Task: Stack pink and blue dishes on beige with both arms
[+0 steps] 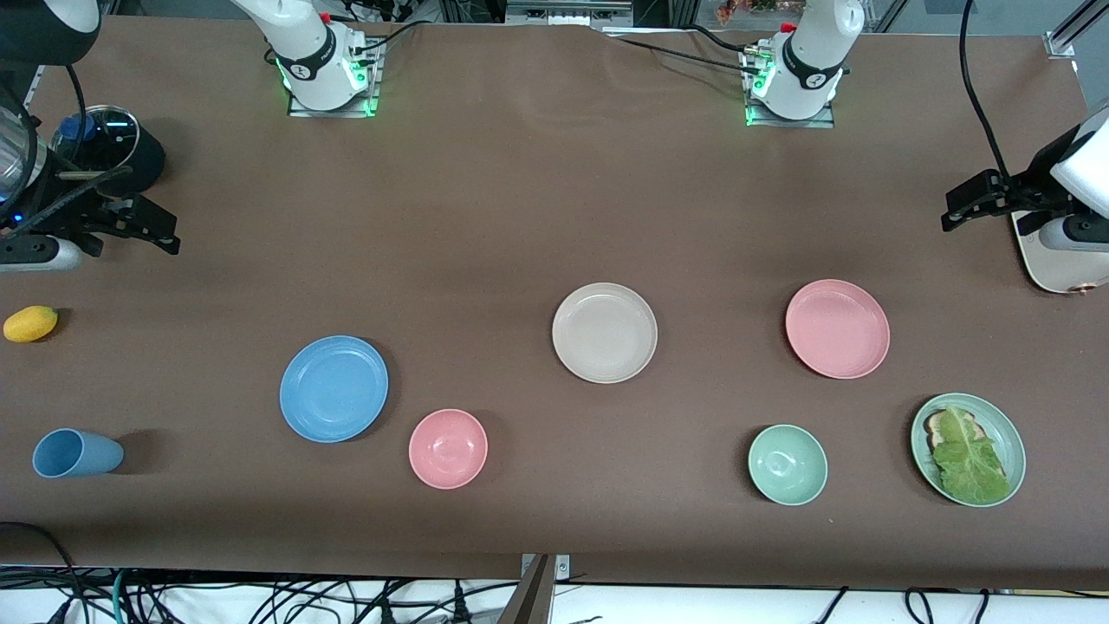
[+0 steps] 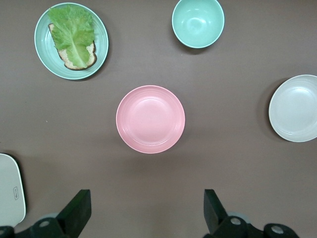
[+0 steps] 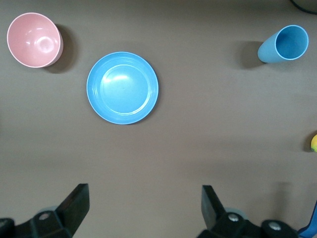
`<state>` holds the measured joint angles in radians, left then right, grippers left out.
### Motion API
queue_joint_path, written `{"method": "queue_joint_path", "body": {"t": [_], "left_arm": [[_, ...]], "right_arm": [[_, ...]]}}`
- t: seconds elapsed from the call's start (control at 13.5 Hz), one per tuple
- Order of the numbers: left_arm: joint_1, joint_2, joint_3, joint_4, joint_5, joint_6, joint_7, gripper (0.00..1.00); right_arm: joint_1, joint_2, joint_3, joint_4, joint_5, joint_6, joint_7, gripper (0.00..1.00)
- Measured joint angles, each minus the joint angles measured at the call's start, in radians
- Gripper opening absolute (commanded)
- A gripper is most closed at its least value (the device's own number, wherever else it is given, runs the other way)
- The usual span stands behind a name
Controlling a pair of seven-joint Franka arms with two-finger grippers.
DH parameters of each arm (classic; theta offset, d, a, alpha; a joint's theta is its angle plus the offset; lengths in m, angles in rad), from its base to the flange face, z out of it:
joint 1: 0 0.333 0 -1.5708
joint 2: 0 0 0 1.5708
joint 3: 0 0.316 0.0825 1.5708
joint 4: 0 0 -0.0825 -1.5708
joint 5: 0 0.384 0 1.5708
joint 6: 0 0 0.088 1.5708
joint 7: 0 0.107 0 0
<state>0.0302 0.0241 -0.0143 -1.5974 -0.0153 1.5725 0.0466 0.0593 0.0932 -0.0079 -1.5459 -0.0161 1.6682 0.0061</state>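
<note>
From the front you see the beige plate (image 1: 604,332) mid-table between the blue plate (image 1: 333,388) and pink plate (image 1: 837,328), all apart. Left wrist: your left gripper (image 2: 143,208) is spread wide, empty. Right wrist: the right gripper (image 3: 143,206) likewise

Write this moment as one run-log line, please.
left gripper: open, empty | right gripper: open, empty | pink plate, blue plate, beige plate: apart, unstacked

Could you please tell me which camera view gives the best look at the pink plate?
The left wrist view shows the pink plate best: it sits near the middle of the picture, large, unobstructed, with its rim rings plain. The front view shows it whole but smaller, toward the left arm's end of the table. The right wrist view does not show it.
</note>
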Motion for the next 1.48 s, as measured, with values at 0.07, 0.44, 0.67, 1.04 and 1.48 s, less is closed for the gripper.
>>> {"method": "queue_joint_path", "body": {"t": [0.07, 0.44, 0.67, 1.04, 1.48], "left_arm": [[0.000, 0.000, 0.000, 0.000, 0.000, 0.000, 0.000, 1.00], [-0.003, 0.000, 0.000, 0.000, 0.000, 0.000, 0.000, 1.00], [-0.005, 0.000, 0.000, 0.000, 0.000, 0.000, 0.000, 1.00], [-0.009, 0.002, 0.000, 0.000, 0.000, 0.000, 0.000, 1.00], [-0.009, 0.005, 0.000, 0.000, 0.000, 0.000, 0.000, 1.00]], "right_arm": [[0.000, 0.000, 0.000, 0.000, 0.000, 0.000, 0.000, 1.00], [0.000, -0.004, 0.001, -0.006, 0.000, 0.003, 0.000, 1.00], [0.000, -0.004, 0.002, -0.006, 0.000, 0.004, 0.000, 1.00], [0.000, -0.005, 0.003, -0.006, 0.013, 0.007, 0.000, 1.00], [0.001, -0.005, 0.004, -0.011, 0.038, 0.005, 0.000, 1.00]]}}
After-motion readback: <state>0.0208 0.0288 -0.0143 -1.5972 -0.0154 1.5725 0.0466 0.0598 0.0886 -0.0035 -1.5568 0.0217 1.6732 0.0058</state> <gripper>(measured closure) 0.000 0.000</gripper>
